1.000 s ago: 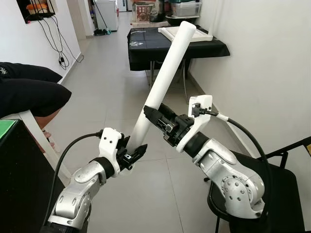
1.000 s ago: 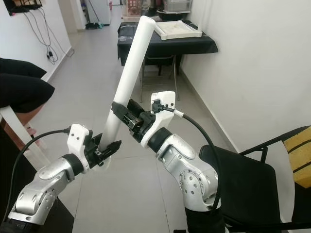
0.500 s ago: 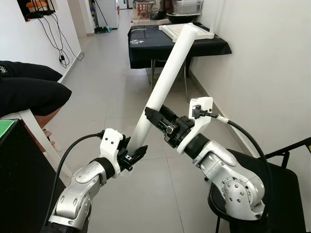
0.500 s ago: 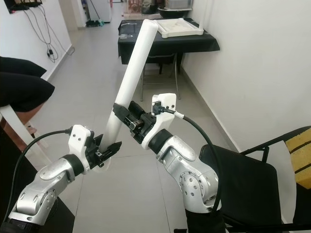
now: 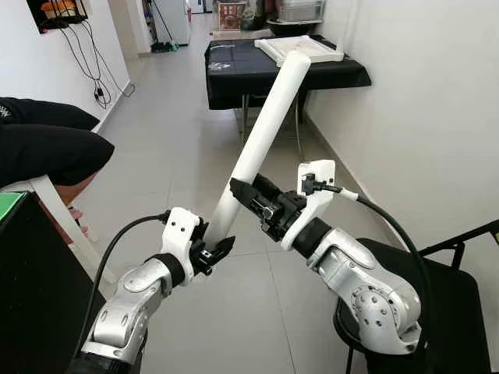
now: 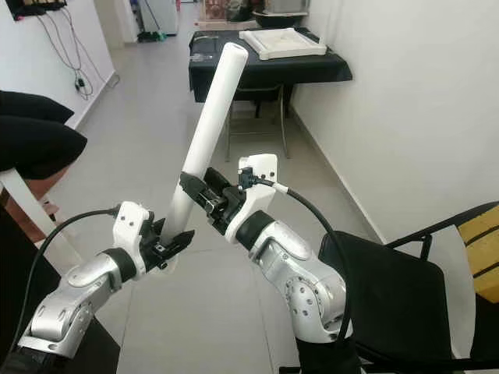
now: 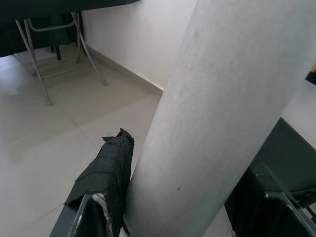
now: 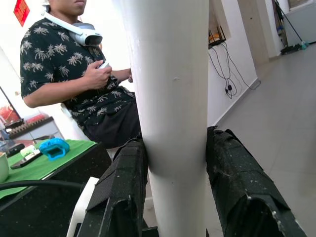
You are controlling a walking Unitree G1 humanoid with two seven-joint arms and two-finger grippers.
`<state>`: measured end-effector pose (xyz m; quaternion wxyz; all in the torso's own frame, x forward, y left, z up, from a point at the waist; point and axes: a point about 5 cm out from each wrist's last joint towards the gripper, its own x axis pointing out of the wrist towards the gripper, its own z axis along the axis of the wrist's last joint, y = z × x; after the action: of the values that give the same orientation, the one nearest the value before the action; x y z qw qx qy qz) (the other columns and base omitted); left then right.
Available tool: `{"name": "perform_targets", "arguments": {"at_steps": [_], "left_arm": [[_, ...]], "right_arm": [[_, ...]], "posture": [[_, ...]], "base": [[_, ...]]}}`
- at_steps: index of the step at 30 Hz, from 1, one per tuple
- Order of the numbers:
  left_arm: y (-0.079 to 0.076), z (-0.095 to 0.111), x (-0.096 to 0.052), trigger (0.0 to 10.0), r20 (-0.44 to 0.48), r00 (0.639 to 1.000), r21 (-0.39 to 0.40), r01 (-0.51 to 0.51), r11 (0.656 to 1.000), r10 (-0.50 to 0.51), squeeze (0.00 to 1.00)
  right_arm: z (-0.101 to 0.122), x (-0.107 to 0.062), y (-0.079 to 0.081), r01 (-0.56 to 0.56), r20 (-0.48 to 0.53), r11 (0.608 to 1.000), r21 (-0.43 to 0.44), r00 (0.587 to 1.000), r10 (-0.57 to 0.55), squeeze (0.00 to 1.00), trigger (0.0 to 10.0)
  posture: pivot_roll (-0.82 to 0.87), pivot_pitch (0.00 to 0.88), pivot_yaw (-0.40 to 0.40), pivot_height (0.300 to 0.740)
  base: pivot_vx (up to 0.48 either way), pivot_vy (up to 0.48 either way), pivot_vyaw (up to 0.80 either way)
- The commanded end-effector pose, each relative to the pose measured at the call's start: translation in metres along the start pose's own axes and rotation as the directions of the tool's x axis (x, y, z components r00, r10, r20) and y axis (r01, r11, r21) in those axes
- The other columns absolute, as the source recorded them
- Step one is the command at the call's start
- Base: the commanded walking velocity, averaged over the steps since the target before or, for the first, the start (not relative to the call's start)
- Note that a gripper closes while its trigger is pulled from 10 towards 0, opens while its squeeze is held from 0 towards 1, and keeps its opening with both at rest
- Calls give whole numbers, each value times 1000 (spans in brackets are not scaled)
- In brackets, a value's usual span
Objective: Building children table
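Note:
A long white round table leg slants up from low centre toward the far table. My left gripper is shut on its lower end. My right gripper is shut on the leg a little higher up, its black fingers pressed on both sides of the white tube. In the left wrist view the leg runs between the black fingers. A white flat tabletop panel lies on the far black table.
A seated person in a patterned shirt wears a headset and holds a controller at my left; their dark knees reach into view. A black chair stands at the right by the white wall. A green-topped black table is at left.
The leg has moved a little lower and its top end has dropped slightly in view. Both grippers keep their hold; the right one has slid slightly lower and leftward.

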<state>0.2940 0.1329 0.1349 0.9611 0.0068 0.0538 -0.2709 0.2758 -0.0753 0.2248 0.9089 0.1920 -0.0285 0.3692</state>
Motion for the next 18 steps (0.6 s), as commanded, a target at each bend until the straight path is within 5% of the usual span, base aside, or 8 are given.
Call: {"name": "perform_targets", "arguments": {"at_steps": [1,11,12,14,15,18], "left_arm": [[33,-13,-13,0,-85,974,-43,-213,976,209,0],[34,-15,-15,0,-123,970,-22,-213,977,209,0],[35,-15,-15,0,-124,970,-20,-215,976,211,0],[35,-15,-15,0,-125,969,-19,-217,976,213,0],[35,-15,-15,0,-122,969,-17,-216,976,213,0],[35,-14,-15,0,-113,970,-15,-219,976,216,0]], "right_arm": [[5,-6,-2,3,43,1000,-13,999,-2,0,0],[4,-6,0,2,55,999,-36,998,0,0,314],[3,-6,-1,10,51,999,-41,999,-8,0,10000],[2,-7,-2,21,45,999,-46,999,-19,0,10000],[3,-8,-3,31,59,998,-48,998,-29,1000,10000],[4,-9,-6,47,80,998,-51,996,-43,1000,10000]], "posture": [[-76,0,-3,740],[-71,0,2,740],[-71,0,2,740],[-71,0,2,740],[-70,0,2,740],[-70,0,2,740]], "base": [[0,0,0],[0,0,0],[0,0,0],[0,0,0],[0,0,0],[0,0,0]]}}
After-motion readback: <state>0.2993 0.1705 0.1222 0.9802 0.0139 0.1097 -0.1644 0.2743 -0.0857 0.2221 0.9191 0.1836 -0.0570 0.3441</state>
